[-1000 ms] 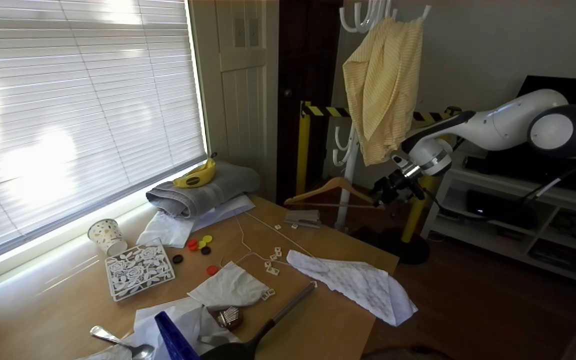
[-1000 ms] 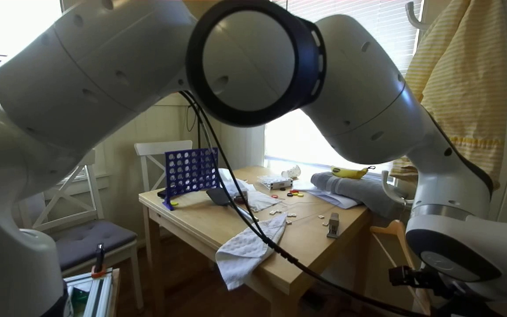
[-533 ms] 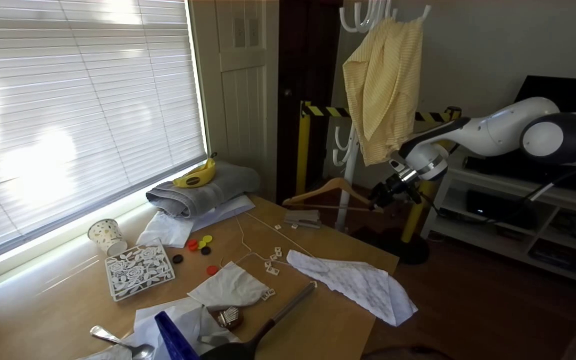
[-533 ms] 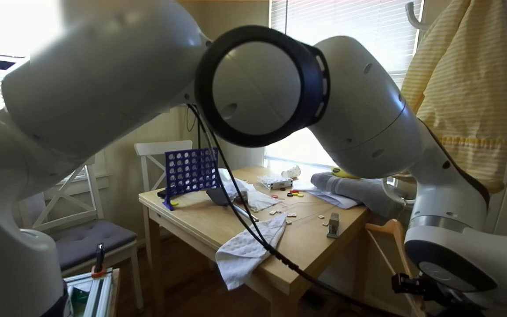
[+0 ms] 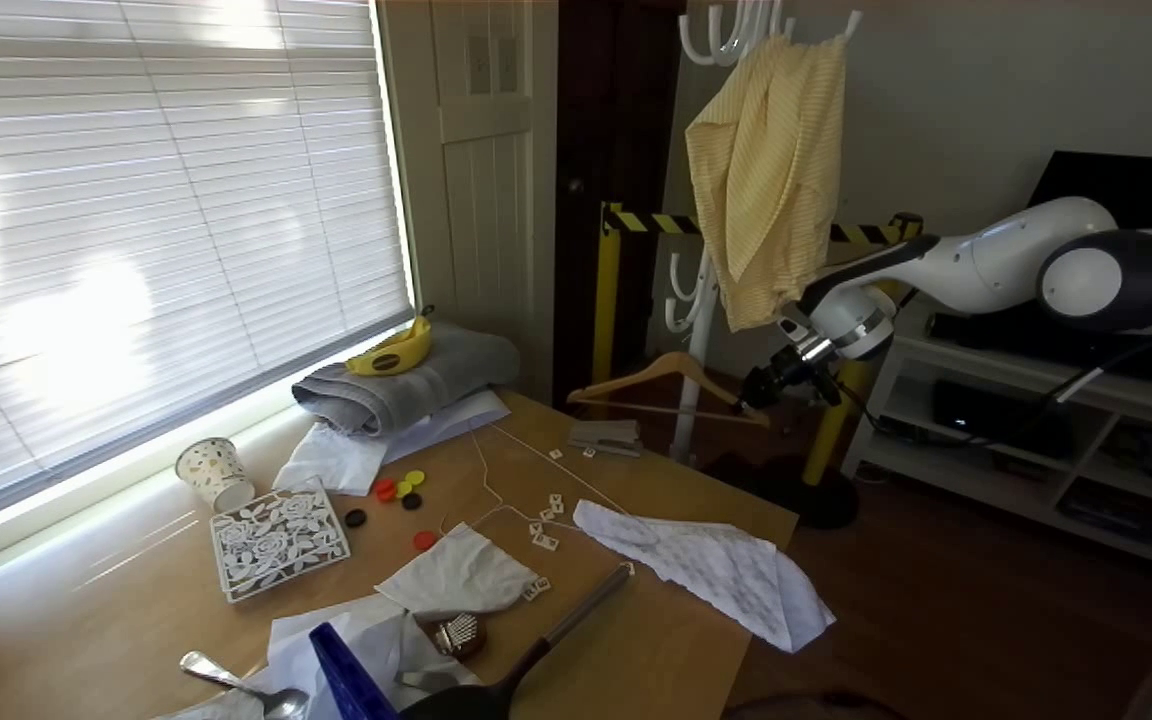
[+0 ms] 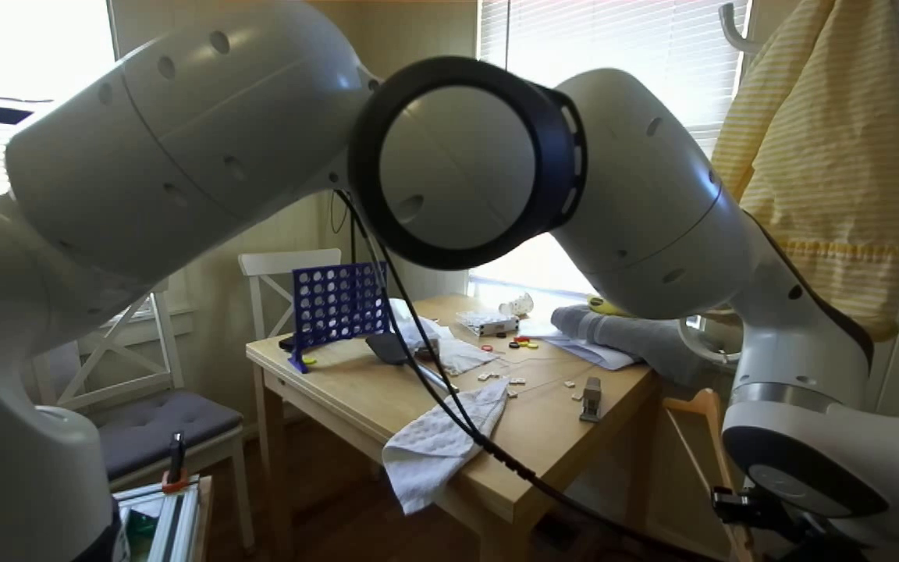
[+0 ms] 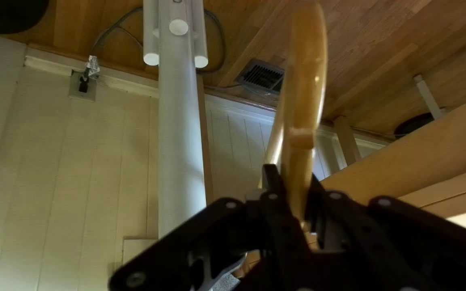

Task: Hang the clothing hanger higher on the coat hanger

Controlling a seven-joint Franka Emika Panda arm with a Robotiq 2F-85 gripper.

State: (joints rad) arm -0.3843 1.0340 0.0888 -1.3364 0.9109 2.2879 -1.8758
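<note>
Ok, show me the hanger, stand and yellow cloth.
Hanger (image 7: 303, 101): in the wrist view, on its wooden shoulder.
Stand (image 5: 700, 332): in an exterior view, on its white pole.
Yellow cloth (image 5: 768, 170): in an exterior view, on its middle folds.

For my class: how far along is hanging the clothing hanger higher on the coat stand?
Done: the gripper is at the clothing hanger, one end between the fingers in the wrist view. In hand: the grip, though I cannot tell whether it is firm. Left: lifting and rehanging, since the clothing hanger sits below the lower hooks of the coat stand.
</note>
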